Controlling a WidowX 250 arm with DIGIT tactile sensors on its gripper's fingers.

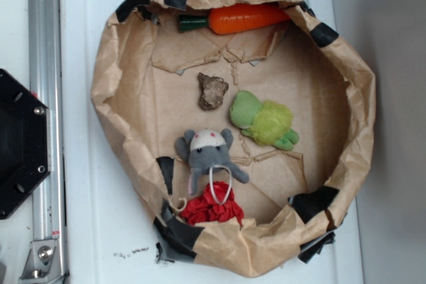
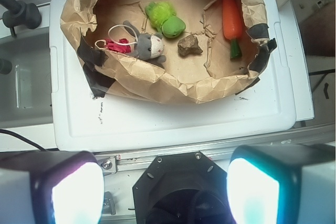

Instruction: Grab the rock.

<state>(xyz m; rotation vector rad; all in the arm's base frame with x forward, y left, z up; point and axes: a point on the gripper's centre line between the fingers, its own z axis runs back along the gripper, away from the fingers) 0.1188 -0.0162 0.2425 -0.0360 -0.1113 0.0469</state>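
Pre-approach: hand (image 2: 165,192) wide, empty, well outside the paper nest (image 2: 157,80). Next: reach to the rock (image 2: 189,45) at nest centre, beside the green plush (image 2: 166,19).

I see soft, even light from overhead in both views, with only faint shadows under the toys. In the wrist view my gripper's (image 2: 165,187) two finger pads (image 2: 76,192) glow cyan-white, overexposed and blurred. Ahead of them the crumpled brown paper basin (image 2: 173,85) stays fairly sharp. The exterior view is slightly soft and grainy, its white plastic tabletop (image 1: 110,227) nearly washed out.
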